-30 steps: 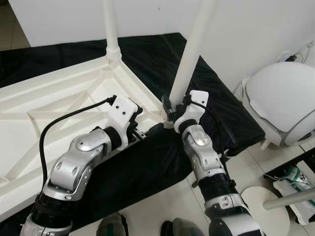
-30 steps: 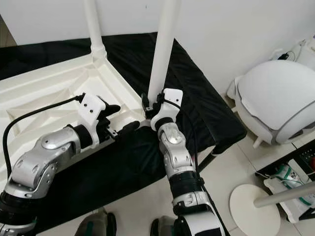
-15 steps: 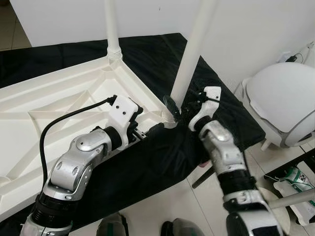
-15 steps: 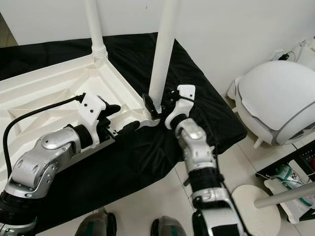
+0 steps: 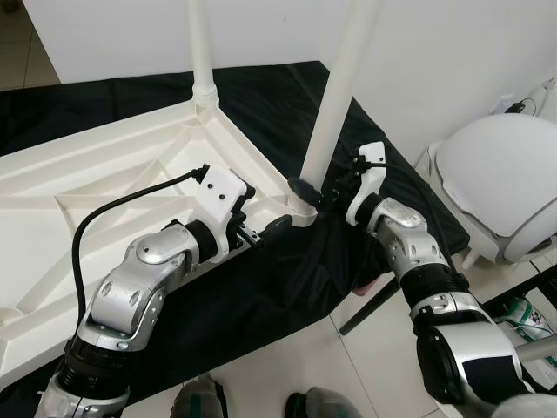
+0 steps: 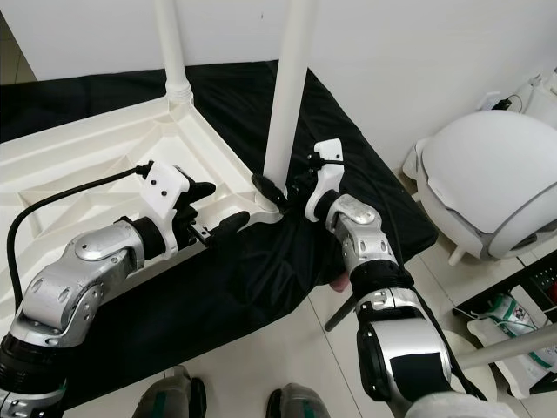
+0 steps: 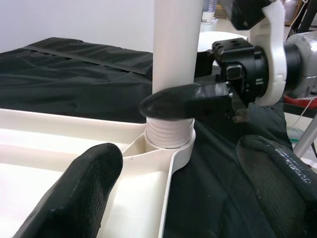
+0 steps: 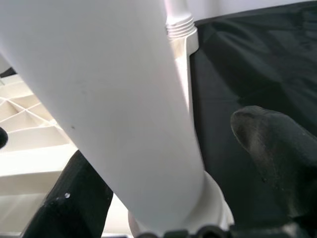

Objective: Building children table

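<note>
White plastic tabletop [image 5: 104, 174] lies upside down on black cloth [image 5: 261, 287]. Near table leg [image 5: 335, 96] stands in its corner socket [image 7: 168, 141]; far leg [image 5: 202, 52] stands at the next corner. Right gripper [image 5: 318, 187], fingers spread, straddles the near leg low down, not pinching. Left gripper [image 5: 261, 228], fingers apart, rests at the tabletop edge just beside the socket. Leg looks light, rigid, smooth, likely slippery; best gripped low, just above the threads [image 7: 168, 133].

A black cloth [image 5: 287, 287] covers the surface — a white domed appliance [image 5: 500, 178] stands beside it.
</note>
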Controlling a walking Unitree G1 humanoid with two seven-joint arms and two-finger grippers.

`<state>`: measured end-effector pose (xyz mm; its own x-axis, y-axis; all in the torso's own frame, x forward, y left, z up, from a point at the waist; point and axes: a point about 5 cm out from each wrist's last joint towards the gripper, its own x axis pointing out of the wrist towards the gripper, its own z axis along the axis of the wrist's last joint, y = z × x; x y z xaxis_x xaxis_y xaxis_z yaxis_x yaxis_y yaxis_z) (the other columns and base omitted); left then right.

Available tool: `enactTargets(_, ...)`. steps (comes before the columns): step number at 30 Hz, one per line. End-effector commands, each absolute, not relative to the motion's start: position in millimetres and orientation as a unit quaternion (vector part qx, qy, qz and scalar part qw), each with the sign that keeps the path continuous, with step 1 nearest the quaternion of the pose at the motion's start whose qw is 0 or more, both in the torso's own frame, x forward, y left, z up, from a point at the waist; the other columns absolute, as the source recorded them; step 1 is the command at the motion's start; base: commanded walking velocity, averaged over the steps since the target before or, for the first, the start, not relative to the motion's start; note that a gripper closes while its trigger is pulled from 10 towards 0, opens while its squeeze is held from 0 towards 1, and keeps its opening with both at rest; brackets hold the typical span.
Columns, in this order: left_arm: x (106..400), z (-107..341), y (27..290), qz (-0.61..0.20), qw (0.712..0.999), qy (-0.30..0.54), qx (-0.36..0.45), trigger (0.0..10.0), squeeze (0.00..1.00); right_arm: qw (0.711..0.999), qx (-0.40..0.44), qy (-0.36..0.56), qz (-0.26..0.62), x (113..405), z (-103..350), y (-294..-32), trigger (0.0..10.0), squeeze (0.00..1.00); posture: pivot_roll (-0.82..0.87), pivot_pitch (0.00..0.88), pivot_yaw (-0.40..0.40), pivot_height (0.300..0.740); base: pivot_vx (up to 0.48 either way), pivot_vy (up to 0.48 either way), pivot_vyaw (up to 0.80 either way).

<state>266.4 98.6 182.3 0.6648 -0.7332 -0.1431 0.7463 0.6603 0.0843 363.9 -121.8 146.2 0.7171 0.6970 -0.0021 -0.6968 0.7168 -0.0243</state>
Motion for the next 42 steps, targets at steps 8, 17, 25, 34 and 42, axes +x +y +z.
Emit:
enactTargets(8,267.8,184.2,98.1,-0.407,0.910,0.047,0.070,10.0,0.00,0.908,-0.045,0.001,0.417,370.3,147.4,-107.7,0.0,0.00,0.02,0.000,-0.062,0.740,0.000,0.000,0.00)
enactTargets(17,267.7,184.6,99.0,-0.402,0.912,0.045,0.069,10.0,0.00,0.903,-0.045,0.007,0.426,370.9,144.6,-112.9,0.0,0.00,0.02,0.000,-0.070,0.740,0.000,0.000,0.00)
enactTargets(25,267.4,184.8,98.9,-0.400,0.913,0.045,0.067,10.0,0.00,0.914,-0.028,0.003,0.406,368.4,141.7,-121.7,10.0,0.00,0.02,0.001,-0.076,0.740,0.000,0.000,0.00)
enactTargets(34,264.7,182.8,97.9,-0.404,0.911,0.049,0.062,10.0,0.00,0.959,-0.005,-0.028,0.283,362.7,137.7,-117.8,10.0,0.00,0.00,0.012,-0.067,0.740,0.000,0.000,0.00)
enactTargets(42,265.4,181.6,96.3,-0.408,0.910,0.052,0.062,10.0,0.00,0.985,0.035,-0.013,0.169,354.8,128.7,-103.9,10.0,0.00,-0.01,0.010,-0.055,0.740,0.000,0.000,0.00)
